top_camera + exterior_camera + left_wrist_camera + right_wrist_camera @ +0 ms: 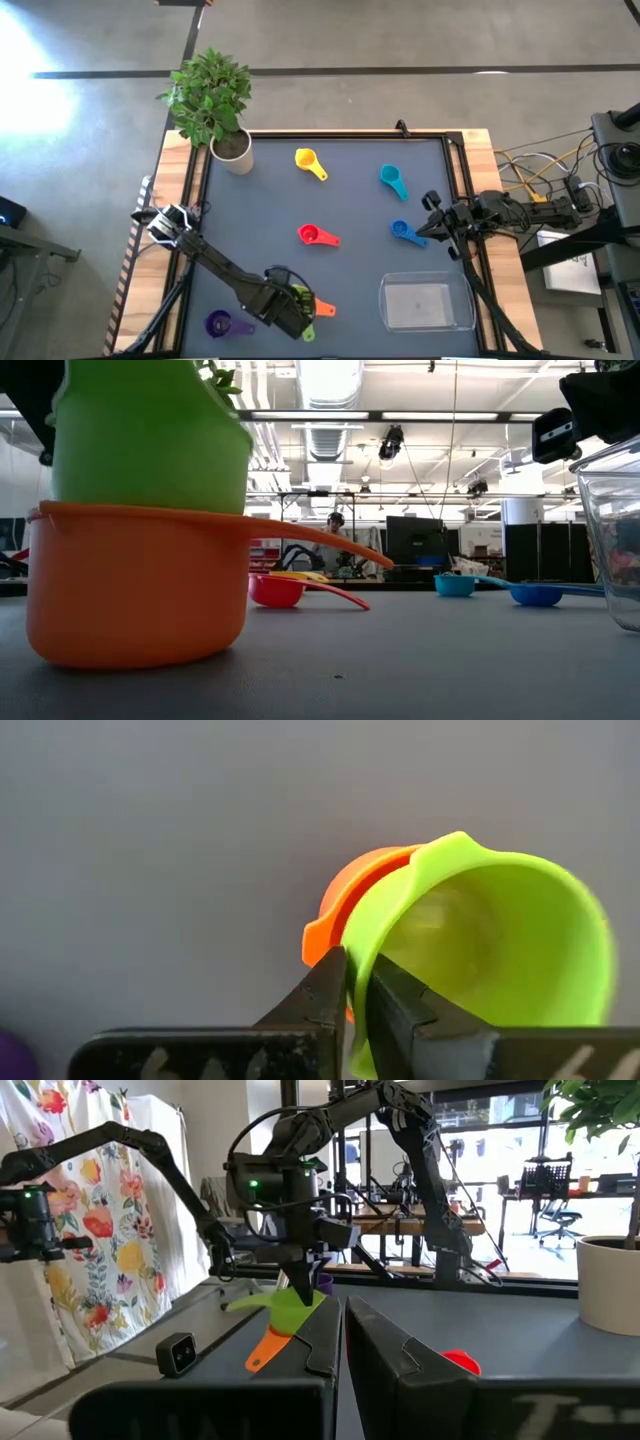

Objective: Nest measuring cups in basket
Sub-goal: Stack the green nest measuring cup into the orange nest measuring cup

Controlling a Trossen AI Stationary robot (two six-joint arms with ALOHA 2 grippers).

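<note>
My left gripper (293, 303) is at the table's near edge, shut on the green cup (500, 950), whose lower part sits inside the orange cup (135, 585). The orange cup stands on the mat. The purple cup (218, 323) lies just left of them. Yellow (308, 162), teal (392, 180), red (315, 236) and blue (405, 231) cups lie spread over the mat. The clear basket (425, 303) sits at the near right. My right gripper (428, 222) waits shut near the right edge, beside the blue cup. My left gripper pinches the green cup's rim wall (362, 945), with one finger (400, 1010) inside the cup and the other (322, 995) outside. The fingers come from above, pointing down. The cup is upright with its bottom down in the orange cup (345, 900).
A white pot with a green plant (232, 150) stands at the far left corner. Raised frame rails border the mat's left and right sides. Cables and gear lie beyond the right edge. Open mat lies between the red cup and the basket.
</note>
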